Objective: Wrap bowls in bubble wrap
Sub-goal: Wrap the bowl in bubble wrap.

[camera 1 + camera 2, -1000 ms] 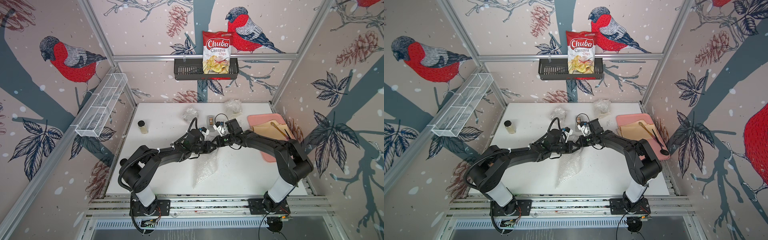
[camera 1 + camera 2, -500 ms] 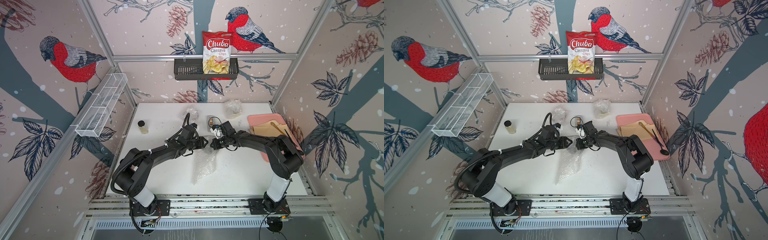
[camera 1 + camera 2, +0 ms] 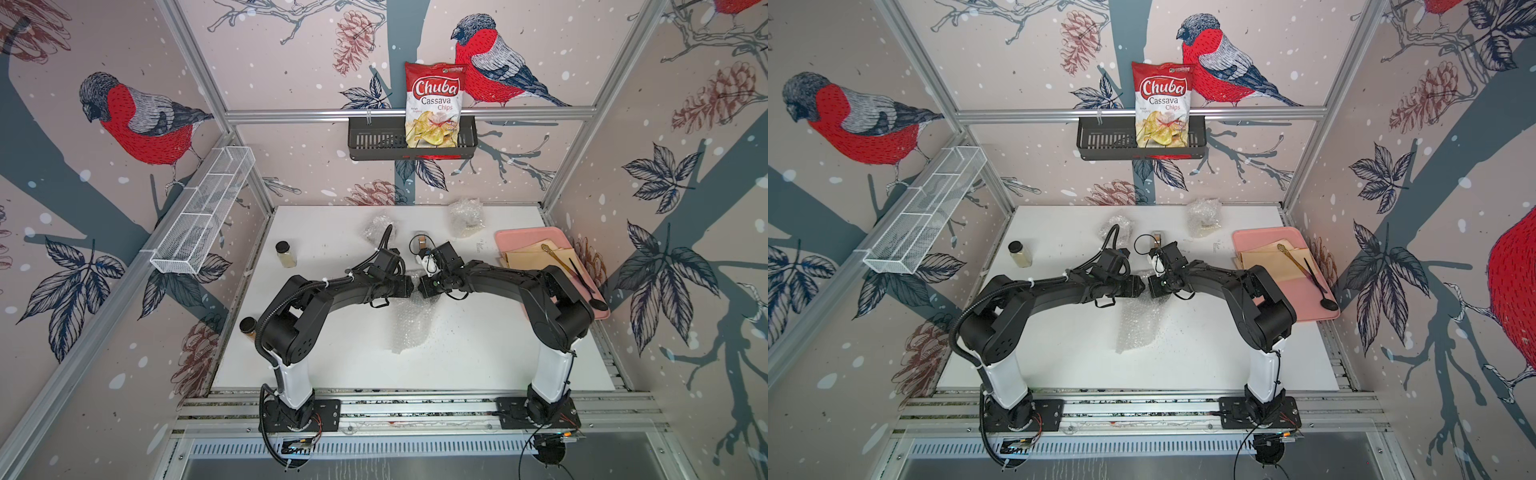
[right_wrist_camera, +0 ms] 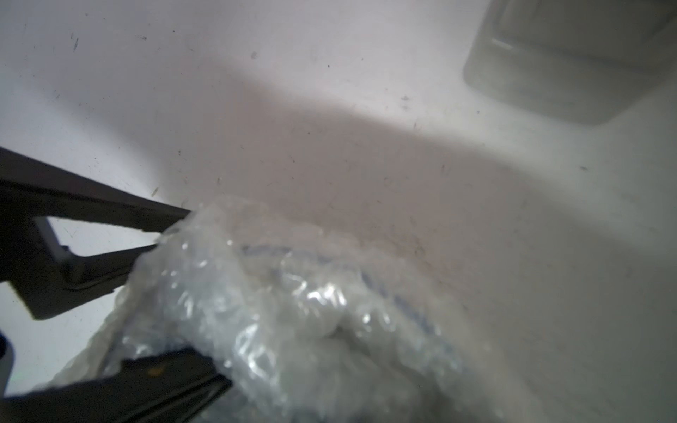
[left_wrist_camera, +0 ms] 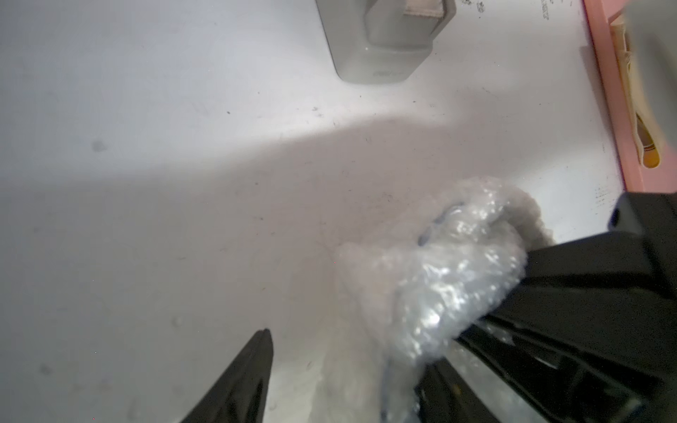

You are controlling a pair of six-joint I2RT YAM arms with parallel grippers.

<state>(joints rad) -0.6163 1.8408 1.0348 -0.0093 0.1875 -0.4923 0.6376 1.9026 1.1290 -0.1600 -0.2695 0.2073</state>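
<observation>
A bunched sheet of bubble wrap [image 3: 412, 326] trails from the table's middle towards the front in both top views, and my two grippers meet over its far end. In the left wrist view my left gripper [image 5: 348, 353] is open, with the crumpled bubble wrap [image 5: 439, 289] between its fingers. My right gripper [image 3: 423, 286] reaches into that bundle from the other side, shut on the wrap; in its own wrist view the wrap hides its fingertips. A blue rim of a bowl [image 4: 370, 280] shows faintly through the plastic. The other bowls are not visible.
Two bubble-wrap bundles [image 3: 379, 226] [image 3: 466, 216] lie at the back. A small grey block [image 3: 419, 243] stands just behind the grippers. A glass jar [image 3: 286, 253] stands at the left and another [image 3: 248, 326] at the table's left edge. At the right is a pink tray [image 3: 515, 243] with tan paper and spoons.
My left gripper has opened and let go of the wrap. The left gripper has shifted a little to the left; the right one stays shut on the bundle.
</observation>
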